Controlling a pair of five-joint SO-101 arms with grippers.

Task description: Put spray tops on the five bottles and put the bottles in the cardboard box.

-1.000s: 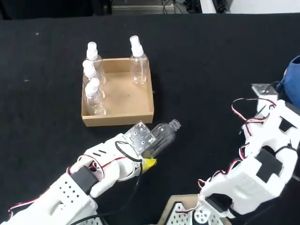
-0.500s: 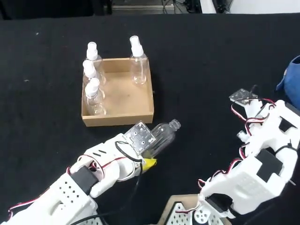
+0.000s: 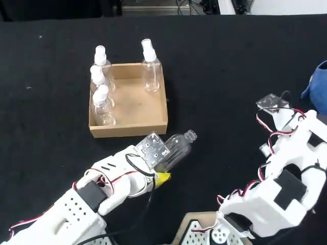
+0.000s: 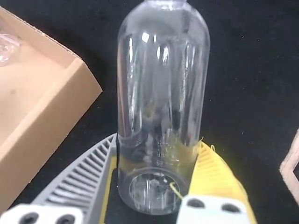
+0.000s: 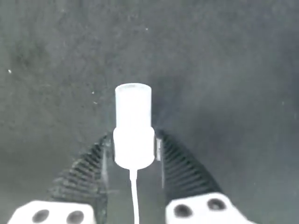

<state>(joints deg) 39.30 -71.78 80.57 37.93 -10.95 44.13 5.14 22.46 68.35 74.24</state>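
A clear bottle (image 3: 178, 147) with no top lies tilted just in front of the cardboard box (image 3: 153, 125), its open neck pointing right. My left gripper (image 3: 159, 163) is shut on its base. The left wrist view has the bottle (image 4: 161, 93) between the grey and yellow fingers (image 4: 212, 172), with the box corner (image 4: 56, 112) beside it. My right gripper (image 3: 271, 105) is at the right of the table, shut on a white spray top (image 5: 134, 128) with its thin tube trailing back between the fingers. Several topped bottles (image 3: 151, 66) stand in the box.
A blue object (image 3: 319, 81) sits at the right edge of the table, close behind the right arm. A light board and a perforated white part (image 3: 204, 229) lie at the front edge between the arms. Black cloth covers the table.
The right arm has shifted, and its gripper has turned and risen a little. The left arm and its bottle have stayed put.
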